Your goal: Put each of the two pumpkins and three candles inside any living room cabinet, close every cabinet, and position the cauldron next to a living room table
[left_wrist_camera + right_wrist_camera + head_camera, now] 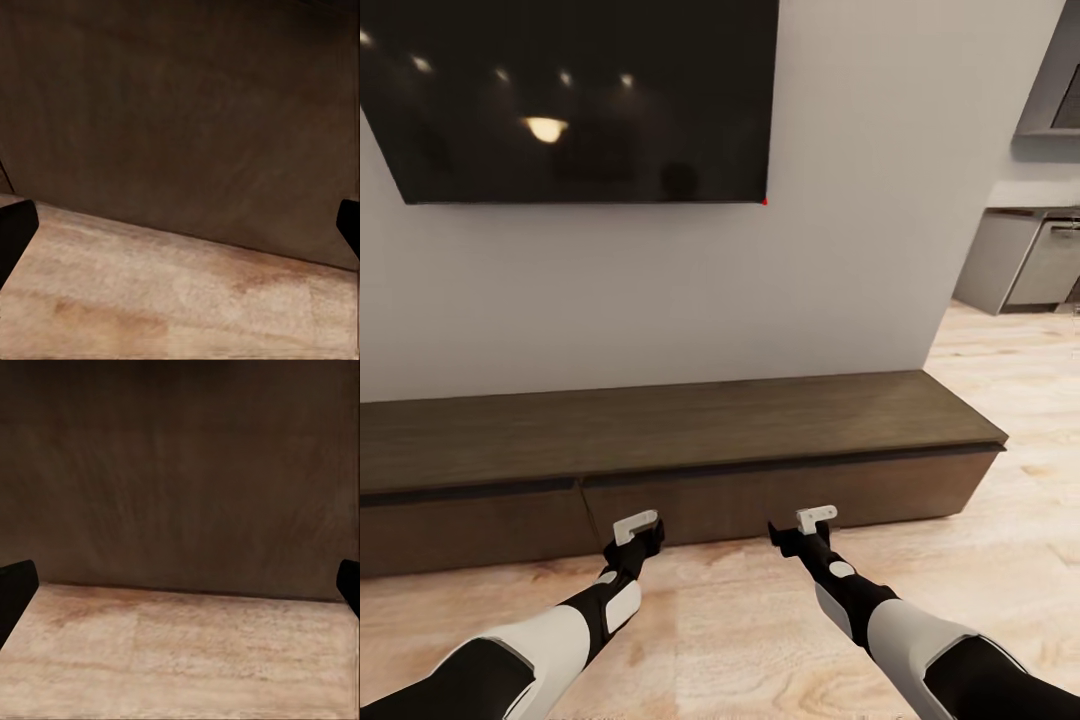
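The long, low dark-brown cabinet [660, 430] runs along the wall in front of me, and its drawer fronts [760, 500] sit flush and closed. My left gripper [638, 535] hovers low over the floor, close to a drawer front [180, 112]. It is open, its dark fingertips [15, 232] wide apart with nothing between them. My right gripper [802, 530] is just as close to the same front [180, 472]. It is open too, with its fingertips [15, 589] spread and empty. The pumpkins, candles, cauldron and table are out of view.
A large black TV [570, 100] hangs on the white wall above the cabinet. Light wood floor [1000, 570] spreads past the cabinet's right end [995, 445]. Grey kitchen cupboards [1030, 270] stand beyond the wall corner at the far right.
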Tool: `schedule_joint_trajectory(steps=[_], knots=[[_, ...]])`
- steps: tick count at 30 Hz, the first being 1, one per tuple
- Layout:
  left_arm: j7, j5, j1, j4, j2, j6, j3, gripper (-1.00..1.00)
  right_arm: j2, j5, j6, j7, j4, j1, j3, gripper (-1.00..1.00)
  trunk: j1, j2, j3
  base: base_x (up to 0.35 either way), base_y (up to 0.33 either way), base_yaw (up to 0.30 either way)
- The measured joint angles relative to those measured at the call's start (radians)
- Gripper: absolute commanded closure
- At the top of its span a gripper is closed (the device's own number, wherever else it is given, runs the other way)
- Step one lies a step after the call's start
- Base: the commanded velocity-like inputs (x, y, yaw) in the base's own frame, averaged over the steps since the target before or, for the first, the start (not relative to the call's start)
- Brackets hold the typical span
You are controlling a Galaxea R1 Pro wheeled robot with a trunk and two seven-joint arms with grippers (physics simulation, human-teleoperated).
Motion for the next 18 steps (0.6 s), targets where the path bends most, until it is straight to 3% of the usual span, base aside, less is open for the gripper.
schedule_joint_trajectory(steps=[5,12,18], knots=[[0.001,0.000,0.000,0.004,0.000,0.000,0.000,-1.00,0.000,0.000,0.000,-0.001,-0.001,0.000,-0.001,-1.00,0.000,0.000,0.000,-0.106,0.000,-0.242],[0.001,0.000,0.000,0.004,0.000,0.000,0.000,-1.00,0.000,0.000,0.000,-0.002,-0.001,0.000,0.001,-1.00,0.000,0.000,0.000,-0.033,0.000,-0.056],[0.001,-0.002,0.000,0.005,0.000,0.000,0.000,-1.00,0.000,-0.001,0.000,-0.001,-0.002,0.000,-0.002,-1.00,0.000,0.000,0.003,-0.199,0.000,-0.238]])
